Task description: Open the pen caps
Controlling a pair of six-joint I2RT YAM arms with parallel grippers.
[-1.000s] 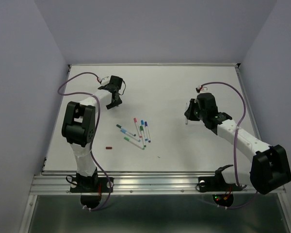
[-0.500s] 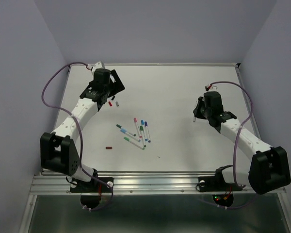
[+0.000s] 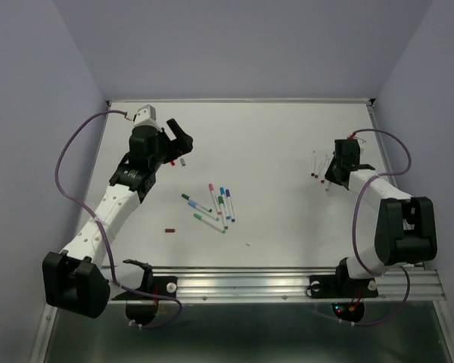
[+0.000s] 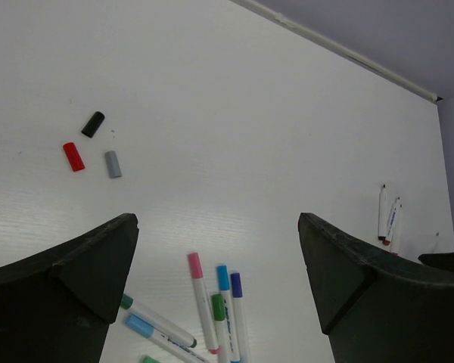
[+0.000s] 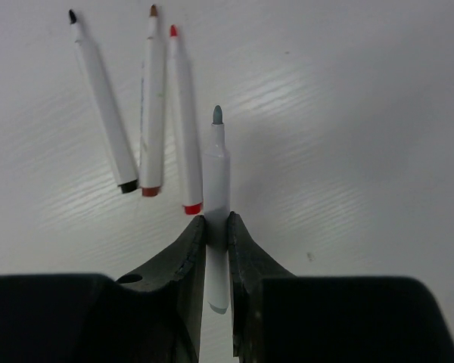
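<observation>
The right gripper (image 5: 216,224) pinches an uncapped grey-tipped pen (image 5: 216,159), whose tip lies just beside 3 other bare pens (image 5: 152,106) on the white table (image 5: 348,113). The left gripper (image 4: 216,227) hangs wide open and empty. Nearby lie a black cap (image 4: 93,124), a red cap (image 4: 73,156) and a grey cap (image 4: 113,164), loose beside a cluster of capped pens (image 4: 222,277).

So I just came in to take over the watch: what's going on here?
The right end effector grips an uncapped grey-tipped pen, beside three uncapped pens lying on the table. The left end effector hangs open above three loose caps: black, red and grey. A cluster of capped pens lies mid-table, not yet opened.
</observation>
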